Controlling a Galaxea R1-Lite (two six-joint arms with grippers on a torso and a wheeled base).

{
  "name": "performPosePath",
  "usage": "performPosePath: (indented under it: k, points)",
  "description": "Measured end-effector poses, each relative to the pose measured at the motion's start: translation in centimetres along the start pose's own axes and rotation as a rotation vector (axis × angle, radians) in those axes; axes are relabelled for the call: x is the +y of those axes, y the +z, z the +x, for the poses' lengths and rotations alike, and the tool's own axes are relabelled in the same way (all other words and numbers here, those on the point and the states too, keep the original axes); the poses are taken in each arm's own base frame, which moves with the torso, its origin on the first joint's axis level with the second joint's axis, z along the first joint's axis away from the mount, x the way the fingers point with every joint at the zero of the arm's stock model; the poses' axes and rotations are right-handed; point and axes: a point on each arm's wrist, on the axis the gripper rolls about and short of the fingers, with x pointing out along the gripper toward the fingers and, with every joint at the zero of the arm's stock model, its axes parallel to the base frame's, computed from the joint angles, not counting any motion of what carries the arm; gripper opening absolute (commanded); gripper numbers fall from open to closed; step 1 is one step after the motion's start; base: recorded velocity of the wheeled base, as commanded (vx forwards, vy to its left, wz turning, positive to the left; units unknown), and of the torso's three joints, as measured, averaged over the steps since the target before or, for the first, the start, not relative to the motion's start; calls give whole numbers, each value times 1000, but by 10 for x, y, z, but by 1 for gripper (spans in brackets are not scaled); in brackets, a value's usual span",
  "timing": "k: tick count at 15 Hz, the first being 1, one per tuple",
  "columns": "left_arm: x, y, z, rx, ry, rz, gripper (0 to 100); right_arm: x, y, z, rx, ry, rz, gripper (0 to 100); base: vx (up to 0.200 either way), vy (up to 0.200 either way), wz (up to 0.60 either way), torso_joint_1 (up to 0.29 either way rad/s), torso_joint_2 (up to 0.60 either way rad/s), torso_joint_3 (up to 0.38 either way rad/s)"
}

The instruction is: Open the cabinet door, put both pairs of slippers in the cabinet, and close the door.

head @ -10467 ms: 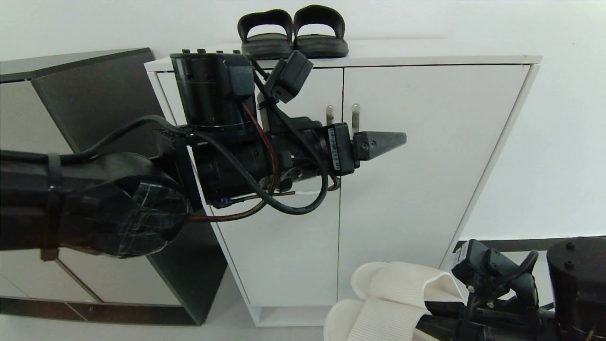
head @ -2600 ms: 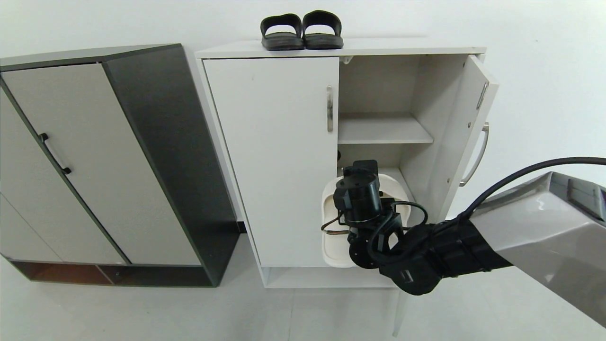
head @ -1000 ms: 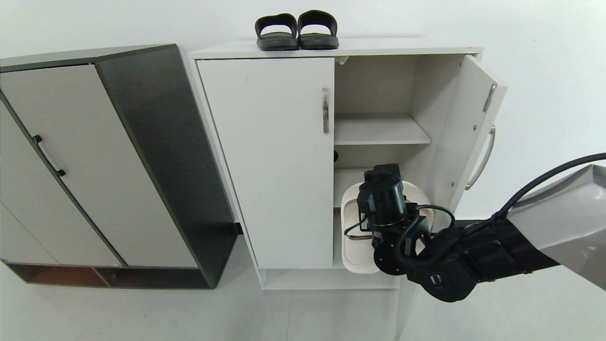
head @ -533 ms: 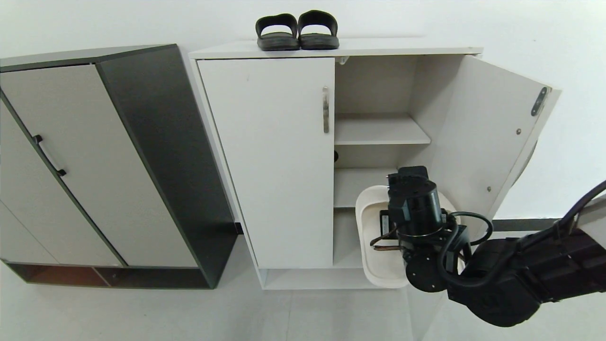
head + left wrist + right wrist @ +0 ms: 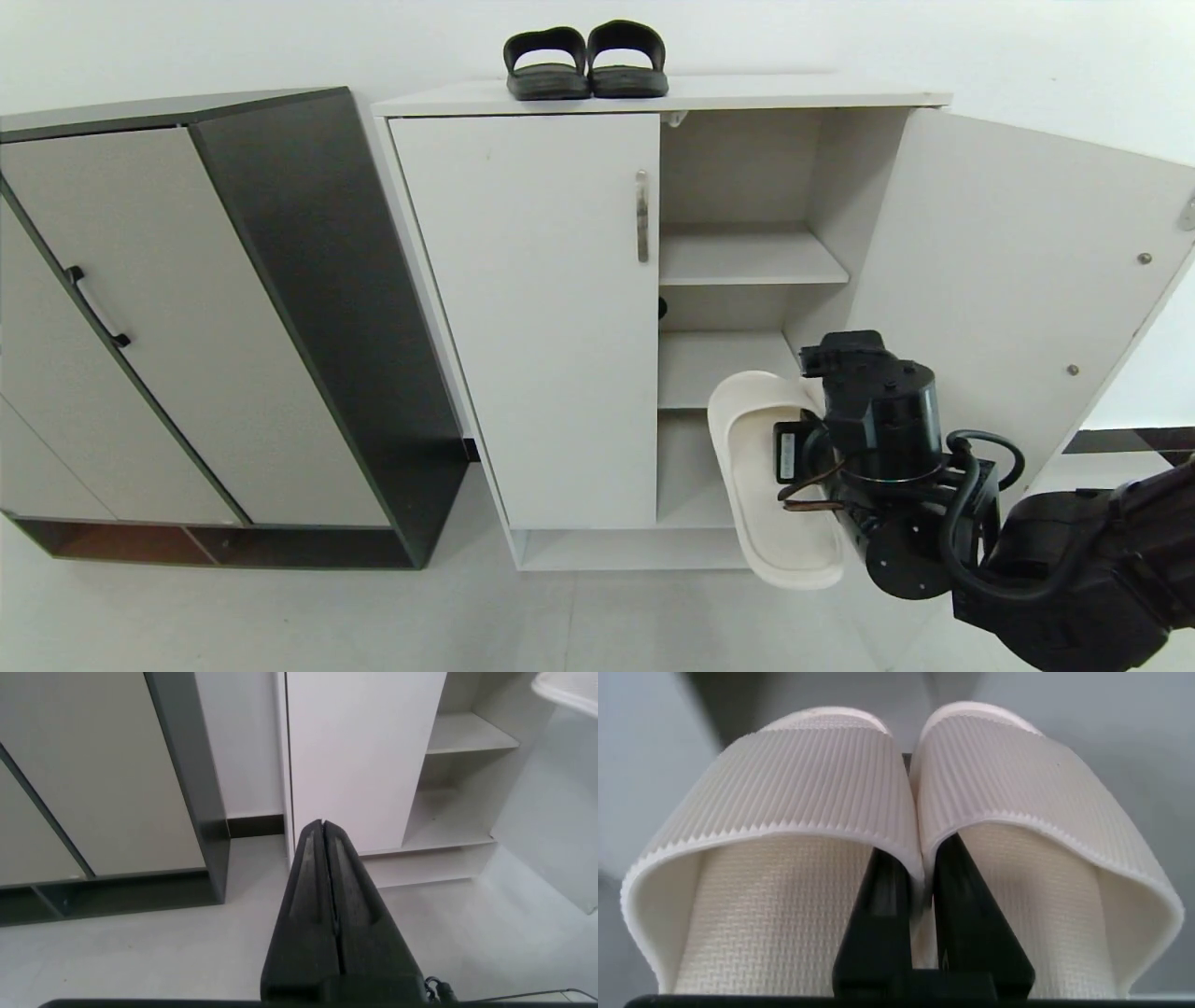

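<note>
With the jaws of the right gripper (image 5: 920,873) pressed together on the inner edges of the white slippers (image 5: 775,485), holds the pair side by side in the air, just before the open right half of the cabinet (image 5: 794,93) and near its middle shelf (image 5: 719,369). Has the jaws of the left gripper (image 5: 322,835) pressed flat together with nothing between, pointing nearly level toward the cabinets. Can count the first step as done: right door (image 5: 1008,280) swung wide, left door (image 5: 532,317) closed. Seems about one third through. Left to do: to set the white pair on a shelf, to fetch the black slippers (image 5: 585,61) resting side by side on top of the cabinet, to put these inside as well, then to shut the door.
</note>
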Motion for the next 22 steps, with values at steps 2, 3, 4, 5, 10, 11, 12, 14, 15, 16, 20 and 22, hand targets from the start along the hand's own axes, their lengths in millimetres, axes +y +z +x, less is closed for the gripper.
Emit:
performPosePath:
  k: [2, 3, 4, 5, 10, 11, 12, 14, 15, 16, 20, 22]
  points:
    - [0, 0, 0, 0, 0, 0, 0, 7, 1, -2, 5, 92, 4, 0, 0, 0, 0, 0, 0, 0]
    - [0, 0, 0, 0, 0, -1, 0, 10, 2, -1, 2, 112, 7, 0, 0, 0, 0, 0, 0, 0]
    - [0, 0, 0, 0, 0, -1, 0, 14, 3, 2, -6, 126, 17, 0, 0, 0, 0, 0, 0, 0]
    - [0, 0, 0, 0, 0, -1, 0, 19, 4, 5, -17, 132, 28, 0, 0, 0, 0, 0, 0, 0]
    - [0, 0, 0, 0, 0, -1, 0, 27, -4, 14, -8, 120, 19, 0, 0, -160, 0, 0, -2, 5]
    - [0, 0, 0, 1, -1, -1, 0, 27, -5, 15, -7, 112, 16, 0, 0, -200, 0, 7, 2, -7]
    - [0, 0, 0, 0, 2, -1, 0, 28, -6, 15, -7, 102, 15, 0, 0, -200, 0, 2, 2, 2]
    - [0, 0, 0, 0, 0, -1, 0, 28, -7, 17, -5, 91, 14, 0, 0, -200, 0, 0, 7, 0]
    - [0, 0, 0, 0, 0, -1, 0, 29, -9, 16, -2, 94, 11, 0, 0, 0, 0, 0, 0, 0]
    - [0, 0, 0, 0, 0, -1, 0, 30, -10, 17, 0, 95, 9, 0, 0, 0, 0, 0, 0, 0]
    - [0, 0, 0, 0, 0, -3, 0, 34, -17, 21, -10, 58, 9, 0, 0, 0, 0, 0, 0, 0]
    - [0, 0, 0, 0, 0, -3, 0, 34, -23, 27, -4, 37, 7, 0, 0, 0, 0, 0, 0, 0]
